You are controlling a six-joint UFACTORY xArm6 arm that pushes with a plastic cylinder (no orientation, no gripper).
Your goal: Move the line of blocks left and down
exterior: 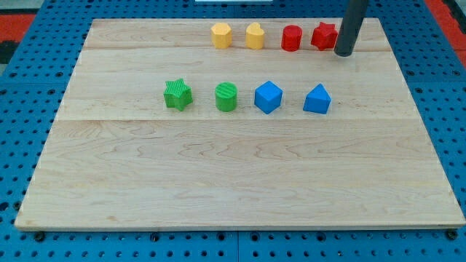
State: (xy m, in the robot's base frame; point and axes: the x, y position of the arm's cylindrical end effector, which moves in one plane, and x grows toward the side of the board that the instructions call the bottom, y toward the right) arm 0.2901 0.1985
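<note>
Presently, my tip is placed just right of the red star block, ending the top row; no pincer is fitted, so none can be judged. A leftward, downward push is judged to be called for next.

Only a straight dark rod of the arm is seen, entering from the top edge in the upper right of the frame. It is held nearly upright, leaning slightly so that its lower part sits a little further left than its upper part. My tip is set down near the top of the frame, right of centre; the rest of the arm is cut off
</note>
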